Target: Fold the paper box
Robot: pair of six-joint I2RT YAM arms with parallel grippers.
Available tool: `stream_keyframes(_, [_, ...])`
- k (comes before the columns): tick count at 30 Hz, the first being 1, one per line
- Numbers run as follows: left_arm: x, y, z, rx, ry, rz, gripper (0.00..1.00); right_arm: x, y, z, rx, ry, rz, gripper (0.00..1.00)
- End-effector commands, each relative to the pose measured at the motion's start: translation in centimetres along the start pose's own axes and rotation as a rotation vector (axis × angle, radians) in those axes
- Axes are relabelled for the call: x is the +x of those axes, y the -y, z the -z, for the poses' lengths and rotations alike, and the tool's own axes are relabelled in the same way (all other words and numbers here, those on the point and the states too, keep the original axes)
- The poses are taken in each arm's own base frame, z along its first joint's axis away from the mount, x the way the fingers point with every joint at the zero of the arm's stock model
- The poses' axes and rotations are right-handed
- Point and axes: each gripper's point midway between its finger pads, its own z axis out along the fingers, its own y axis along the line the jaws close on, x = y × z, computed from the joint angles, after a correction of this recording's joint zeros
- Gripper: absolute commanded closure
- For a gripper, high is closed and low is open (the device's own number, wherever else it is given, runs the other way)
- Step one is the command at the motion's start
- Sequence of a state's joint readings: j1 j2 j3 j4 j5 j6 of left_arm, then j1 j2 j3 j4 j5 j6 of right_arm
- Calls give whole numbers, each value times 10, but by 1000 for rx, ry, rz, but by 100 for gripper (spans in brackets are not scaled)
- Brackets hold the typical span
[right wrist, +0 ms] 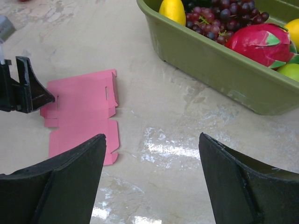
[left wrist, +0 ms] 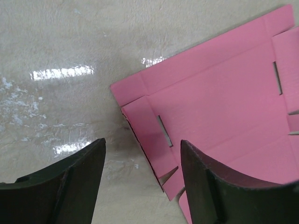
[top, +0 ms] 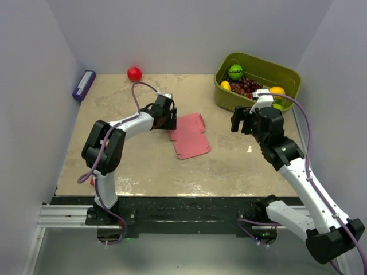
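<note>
left tool (left wrist: 141,145) released, straddling paper box (left wrist: 219,107) edge, maybe touching | right tool (right wrist: 152,138) released

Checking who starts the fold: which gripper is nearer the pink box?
The left gripper: its open jaws stand over the box's edge. The right gripper hangs well apart from it, near the green bin.

You have the paper box (top: 190,135) lying flat mid-table, the left gripper (top: 172,121) at its left edge, the right gripper (top: 239,121) well to its right, before the bin (top: 229,101) in the far-right corner
</note>
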State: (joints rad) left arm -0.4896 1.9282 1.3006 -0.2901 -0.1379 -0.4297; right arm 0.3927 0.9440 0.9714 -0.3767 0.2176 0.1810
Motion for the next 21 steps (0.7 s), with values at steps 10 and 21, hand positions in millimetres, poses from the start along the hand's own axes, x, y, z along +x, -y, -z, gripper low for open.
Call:
stream_keyframes(10, [-6, 2, -8, -6, -7, -43, 67, -25, -11, 10, -53, 62, -8, 17])
stream_keyframes(21, [-13, 15, 28, 122, 9, -215, 100, -14, -49, 12, -269, -17, 9, 13])
